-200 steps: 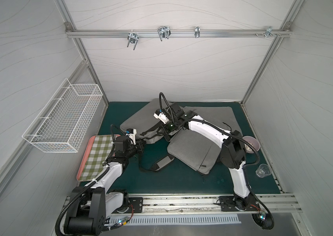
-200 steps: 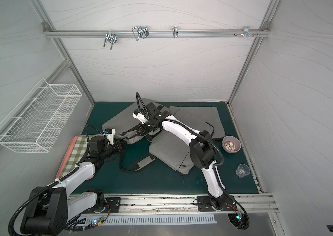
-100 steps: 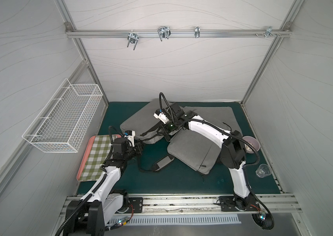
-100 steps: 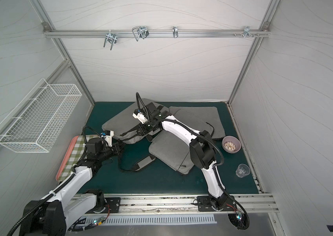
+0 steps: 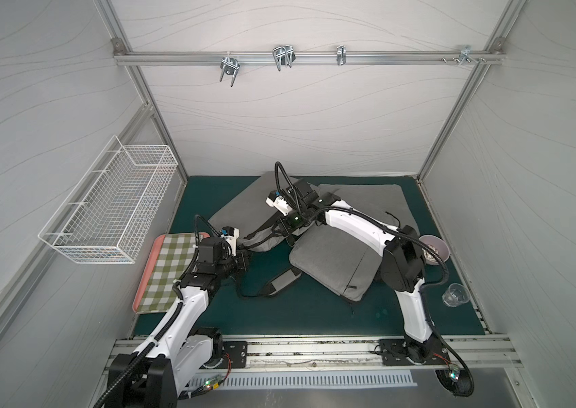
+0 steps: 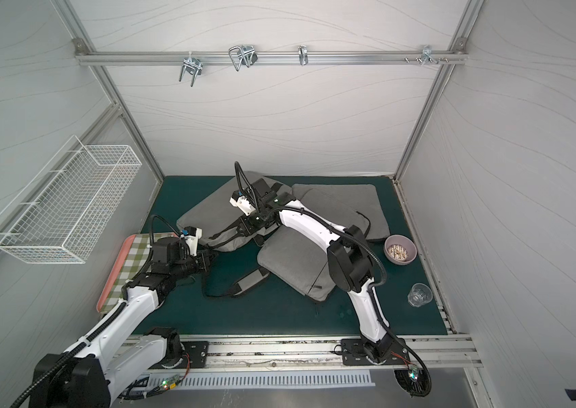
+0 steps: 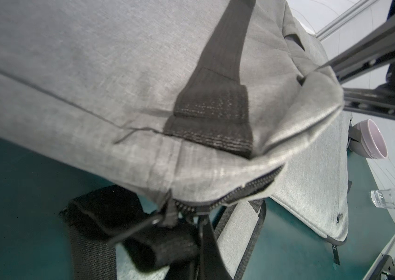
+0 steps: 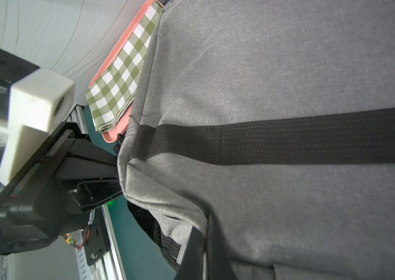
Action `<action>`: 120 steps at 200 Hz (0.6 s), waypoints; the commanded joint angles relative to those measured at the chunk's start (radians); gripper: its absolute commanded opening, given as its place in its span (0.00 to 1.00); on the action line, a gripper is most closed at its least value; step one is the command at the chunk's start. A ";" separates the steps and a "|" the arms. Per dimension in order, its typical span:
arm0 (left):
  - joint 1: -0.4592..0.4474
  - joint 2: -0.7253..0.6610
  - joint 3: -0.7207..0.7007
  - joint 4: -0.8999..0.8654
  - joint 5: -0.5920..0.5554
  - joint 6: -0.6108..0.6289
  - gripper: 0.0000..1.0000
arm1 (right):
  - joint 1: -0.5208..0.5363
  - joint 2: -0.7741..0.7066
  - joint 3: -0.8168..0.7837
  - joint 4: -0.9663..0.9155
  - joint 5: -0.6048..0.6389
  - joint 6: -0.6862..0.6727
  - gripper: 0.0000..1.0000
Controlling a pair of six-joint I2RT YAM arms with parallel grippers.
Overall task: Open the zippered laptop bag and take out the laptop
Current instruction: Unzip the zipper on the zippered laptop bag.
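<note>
In a top view: clamping laptop bag by near corner in left end effector, by a fold in right end effector, at rear of table. Left wrist view: facing zipper along bag's edge. Right wrist view: facing black strap crossing bag, pink tray beside its corner.

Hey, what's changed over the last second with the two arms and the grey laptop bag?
The left pincer eased slightly toward the front rail, staying at the zipper corner of the grey fabric laptop bag; its arm shifted pose a little. Nothing was visibly grabbed or released. The right pincer, that bag, the pink bowl and the clear glass stayed put.
</note>
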 commanded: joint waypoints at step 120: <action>-0.181 0.031 0.191 -0.241 -0.039 0.029 0.06 | 0.031 -0.005 -0.068 0.132 0.112 0.015 0.00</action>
